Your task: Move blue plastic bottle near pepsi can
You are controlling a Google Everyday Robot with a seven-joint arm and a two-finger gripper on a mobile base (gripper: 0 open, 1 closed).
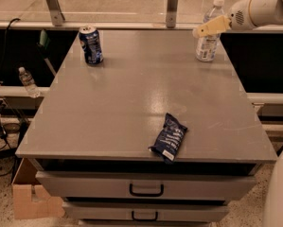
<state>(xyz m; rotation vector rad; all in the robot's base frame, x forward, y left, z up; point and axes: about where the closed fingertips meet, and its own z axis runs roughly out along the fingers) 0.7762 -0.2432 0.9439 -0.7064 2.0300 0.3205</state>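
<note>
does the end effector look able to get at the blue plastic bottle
Probably yes: the end effector hangs right at the blue plastic bottle, at the table's far right corner, with nothing between them.

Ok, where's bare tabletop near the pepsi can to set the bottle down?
The table is bare from the pepsi can rightward to the blue plastic bottle at the far right corner, where the gripper is. The middle is bare too, down to the snack bag at the near edge. Tight only left of the can, by the table edge.
</note>
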